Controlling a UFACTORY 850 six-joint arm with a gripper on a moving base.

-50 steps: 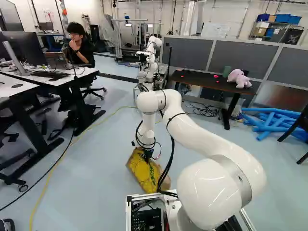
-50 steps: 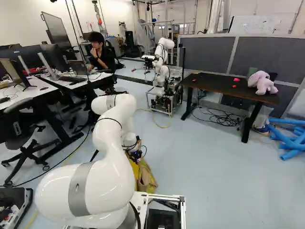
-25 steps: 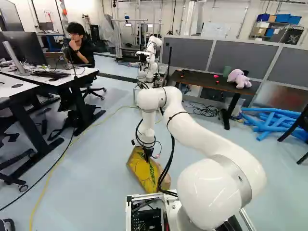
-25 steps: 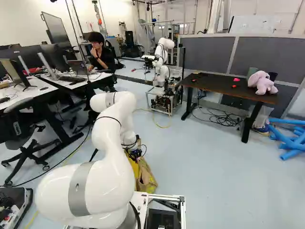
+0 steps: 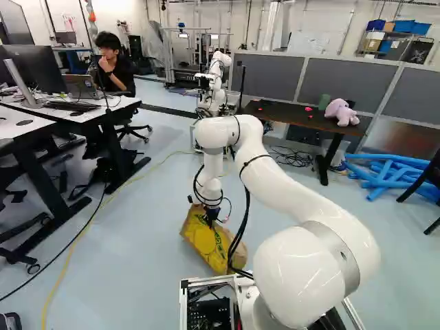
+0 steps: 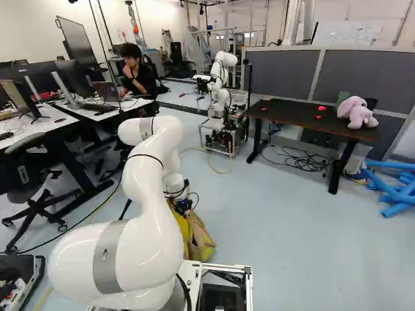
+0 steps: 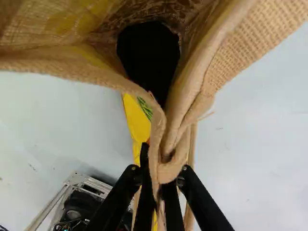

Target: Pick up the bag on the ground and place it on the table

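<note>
Yellow and tan, the bag [image 5: 205,240] is located left of the table [image 6: 292,117] in both base views and nearer the cameras; floor contact cannot be determined. Gripper [image 5: 212,221] jaws are closed on its woven rim [image 7: 172,169]. A plush toy [image 6: 356,113] rests on the table's right end.

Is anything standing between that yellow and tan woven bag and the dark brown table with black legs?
Nothing visible stands between the bag and the table. Loose black cables lie on the floor under the table, and a pink plush toy sits on it.
</note>
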